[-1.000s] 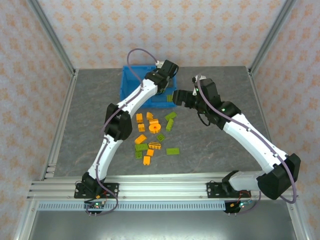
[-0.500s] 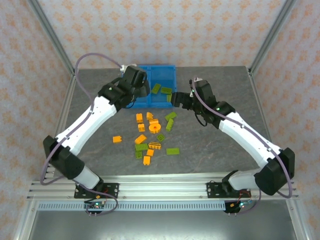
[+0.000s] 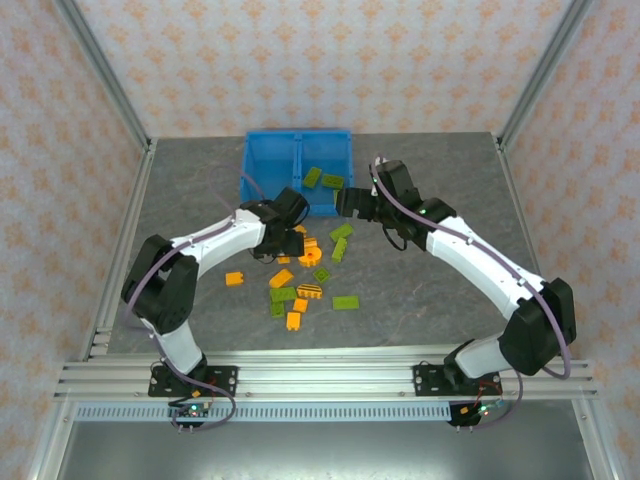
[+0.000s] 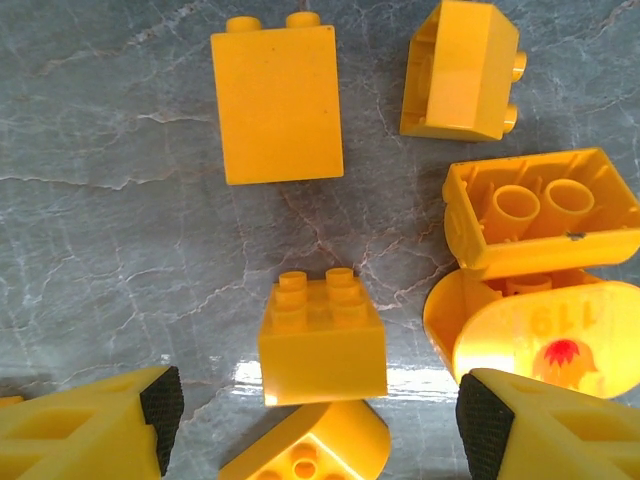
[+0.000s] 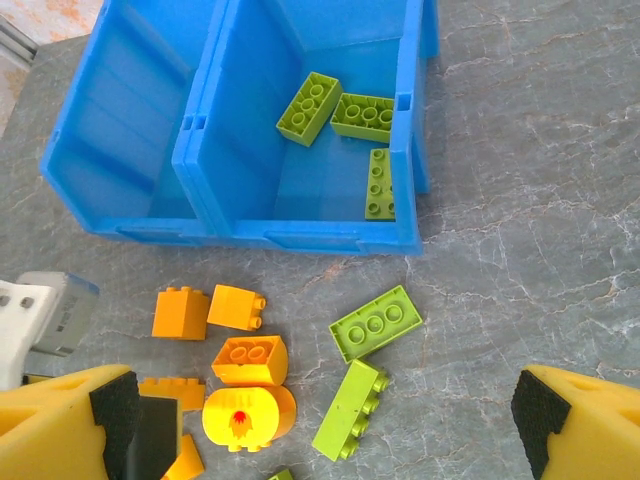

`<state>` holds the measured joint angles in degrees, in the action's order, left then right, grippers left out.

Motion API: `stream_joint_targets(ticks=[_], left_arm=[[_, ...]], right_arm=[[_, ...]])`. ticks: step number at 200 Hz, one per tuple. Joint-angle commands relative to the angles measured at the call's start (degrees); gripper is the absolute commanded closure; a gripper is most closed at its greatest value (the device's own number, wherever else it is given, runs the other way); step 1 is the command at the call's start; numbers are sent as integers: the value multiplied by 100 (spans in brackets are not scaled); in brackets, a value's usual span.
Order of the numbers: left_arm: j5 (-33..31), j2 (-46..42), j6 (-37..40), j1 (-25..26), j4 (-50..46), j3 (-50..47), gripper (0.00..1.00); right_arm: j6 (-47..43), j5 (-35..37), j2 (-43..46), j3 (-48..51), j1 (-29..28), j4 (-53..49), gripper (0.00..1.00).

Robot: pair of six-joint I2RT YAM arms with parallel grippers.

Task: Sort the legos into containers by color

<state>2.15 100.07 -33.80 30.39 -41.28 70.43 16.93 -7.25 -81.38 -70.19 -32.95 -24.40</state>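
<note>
Back from the far blue containers (image 3: 297, 134) a second ago, the left gripper (image 4: 320, 425) now hangs wide open and empty over the orange legos (image 3: 300, 243). The right gripper (image 5: 322, 412), also wide open and empty, has edged left near the right compartment's green bricks (image 5: 310, 108).

The left arm (image 3: 205, 240) folds tightly at its elbow on the left and reaches in toward the middle. Its wrist is tipped down and the left gripper (image 3: 283, 232) hangs low over the table with its jaws apart. The right arm (image 3: 480, 265) arches from its base out to the right and back toward the centre, and the right gripper (image 3: 345, 203) has its black pads (image 5: 115, 405) spread wide, gripping nothing.
</note>
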Motion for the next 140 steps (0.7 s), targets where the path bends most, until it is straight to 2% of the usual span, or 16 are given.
stream_joint_targets(ticks=[1,20,64,100,118,140], left_arm=[[-175,153,-161,28,181,36,25],[-324,257,-170,19,201,42,34],[-189,388,-307,-33,348,-129,49],[-148,305,-298,-60,300,-152,69],[-232,-67,-212,-72,101,16,72],[-659,-585,94,-126,-207,439,73]], right_arm=[[15,112,114,-153,34,-124,3],[8,105,103,-180,34,-157,3],[-6,103,64,-260,33,-207,3],[33,24,87,-261,28,-206,3],[41,13,140,-256,26,-214,3],[108,-193,225,-258,25,-117,3]])
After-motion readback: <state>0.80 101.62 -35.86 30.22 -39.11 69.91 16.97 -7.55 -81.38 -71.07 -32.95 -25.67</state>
